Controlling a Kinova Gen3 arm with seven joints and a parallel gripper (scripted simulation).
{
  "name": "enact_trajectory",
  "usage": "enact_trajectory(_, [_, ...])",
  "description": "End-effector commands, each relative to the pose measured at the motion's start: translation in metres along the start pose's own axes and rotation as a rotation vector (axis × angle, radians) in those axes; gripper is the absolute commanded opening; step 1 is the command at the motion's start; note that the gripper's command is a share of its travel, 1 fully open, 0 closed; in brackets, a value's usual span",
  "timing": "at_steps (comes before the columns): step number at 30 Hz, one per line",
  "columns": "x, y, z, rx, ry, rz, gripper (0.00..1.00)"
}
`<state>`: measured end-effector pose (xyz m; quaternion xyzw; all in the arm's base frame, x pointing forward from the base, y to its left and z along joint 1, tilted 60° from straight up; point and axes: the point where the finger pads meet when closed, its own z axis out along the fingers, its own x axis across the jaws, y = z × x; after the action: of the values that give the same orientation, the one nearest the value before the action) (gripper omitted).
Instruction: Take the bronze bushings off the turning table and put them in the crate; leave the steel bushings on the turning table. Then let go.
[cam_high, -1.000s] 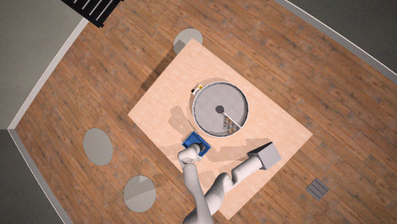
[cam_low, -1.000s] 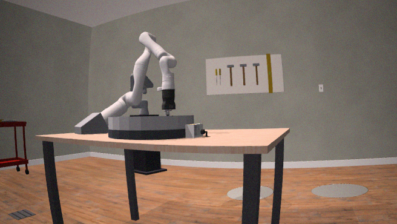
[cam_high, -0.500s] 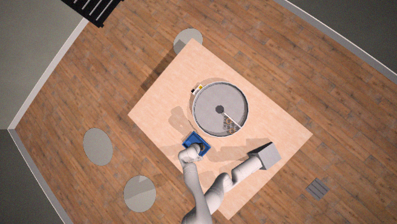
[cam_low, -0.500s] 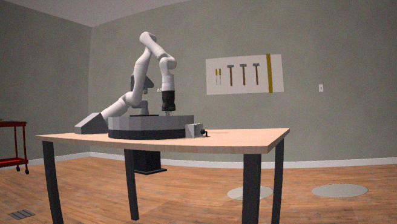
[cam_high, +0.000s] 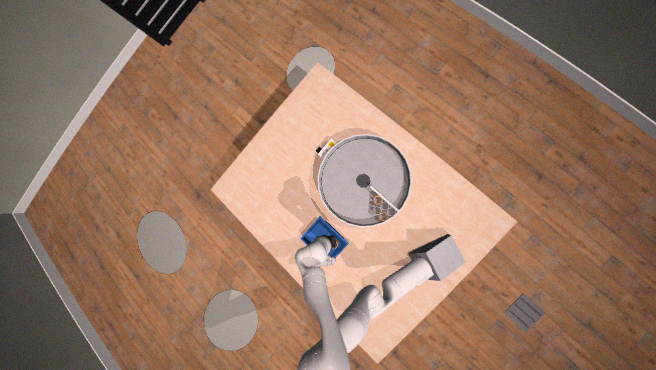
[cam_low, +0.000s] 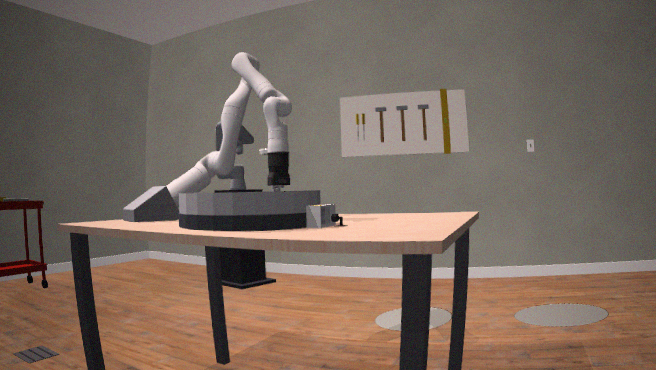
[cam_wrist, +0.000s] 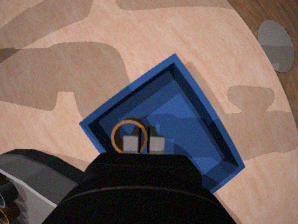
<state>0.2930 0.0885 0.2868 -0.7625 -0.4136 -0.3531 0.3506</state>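
From where I stand, the fingers (cam_high: 332, 243) are clamped on the wall of a bronze bushing (cam_high: 335, 244) (cam_wrist: 116, 142), one inside its bore and one outside, over the blue crate (cam_high: 313, 228) (cam_wrist: 202, 100). I can't tell whether it touches the bottom. More bushings, bronze rings and darker ones, stand close together on the turning table (cam_high: 350, 165) (cam_low: 250, 202) (cam_wrist: 47, 172) by the white bar (cam_high: 384, 198). The bushing looks like a short, stiff metal tube, probably weighty for its size and not fragile, though smooth enough to slip or swing if pinched off-centre. Gripping the wall near the upper rim seems sensible; I'd lower it upright, then open gently so the inner finger clears the bore.
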Motion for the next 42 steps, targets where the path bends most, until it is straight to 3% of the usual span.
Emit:
enact_trajectory(1, [0.000,-0.001,0.001,0.003,0.000,-0.001,0.00])
enact_trajectory(42, [0.000,-0.001,0.018,0.003,0.000,-0.001,0.00])
